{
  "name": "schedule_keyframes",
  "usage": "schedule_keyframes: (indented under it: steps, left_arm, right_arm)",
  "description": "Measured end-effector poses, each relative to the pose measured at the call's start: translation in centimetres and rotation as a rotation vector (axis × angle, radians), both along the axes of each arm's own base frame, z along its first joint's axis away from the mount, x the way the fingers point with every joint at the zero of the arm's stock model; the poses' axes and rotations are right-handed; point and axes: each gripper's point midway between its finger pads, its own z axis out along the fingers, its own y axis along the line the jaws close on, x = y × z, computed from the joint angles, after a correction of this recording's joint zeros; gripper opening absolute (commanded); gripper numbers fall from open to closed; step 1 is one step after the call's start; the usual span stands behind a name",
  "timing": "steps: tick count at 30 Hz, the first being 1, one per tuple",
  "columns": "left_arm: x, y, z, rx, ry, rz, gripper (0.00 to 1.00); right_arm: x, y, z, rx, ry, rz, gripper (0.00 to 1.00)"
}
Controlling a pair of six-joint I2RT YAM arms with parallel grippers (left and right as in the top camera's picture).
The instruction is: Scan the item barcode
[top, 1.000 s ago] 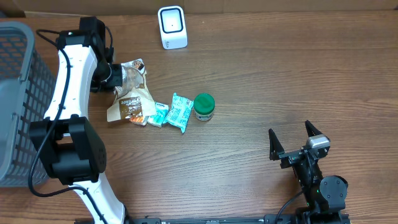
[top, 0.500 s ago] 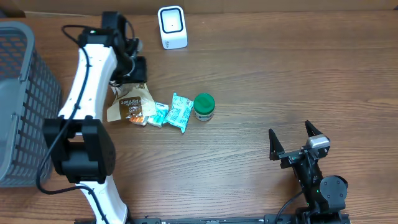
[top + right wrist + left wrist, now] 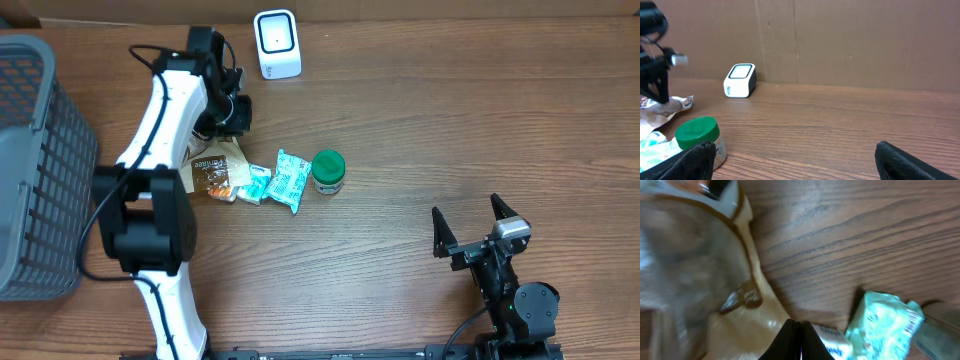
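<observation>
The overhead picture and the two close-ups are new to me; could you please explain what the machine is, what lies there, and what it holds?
This is a robot with two arms at a wooden table. One picture looks down from above; the other two come from a camera on each wrist. On the table lie a brown snack packet, teal sachets and a green-lidded jar, with a white scanner behind and a grey basket at the left. The left hand is shut over the packet; whether it grips it is unclear. The right hand is open and empty.
</observation>
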Motion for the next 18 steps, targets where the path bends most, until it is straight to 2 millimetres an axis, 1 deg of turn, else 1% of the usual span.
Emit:
schedule_keyframes:
  steps: [4, 7, 10, 15, 18]
  left_arm:
    - [-0.2, -0.1, -2.6, 0.005, 0.050, -0.005, 0.05]
    - [-0.4, 0.2, -3.5, 0.023, 0.068, -0.003, 0.04]
    - [-0.6, 1.2, -3.7, 0.075, 0.079, 0.002, 0.04]
    - [-1.5, 3.6, -3.8, 0.208, 0.113, 0.013, 0.04]
    - [-1.7, 5.0, -3.8, 0.269, 0.121, 0.026, 0.04]
  right_arm:
    - [0.0, 0.0, 0.0, 0.000, 0.000, 0.000, 1.00]
    - [0.0, 0.0, 0.0, 0.000, 0.000, 0.000, 1.00]
    - [0.0, 0.0, 0.0, 0.000, -0.001, 0.000, 1.00]
    - [0.0, 0.0, 0.0, 0.000, 0.000, 0.000, 1.00]
    - [0.0, 0.0, 0.0, 0.000, 0.000, 0.000, 1.00]
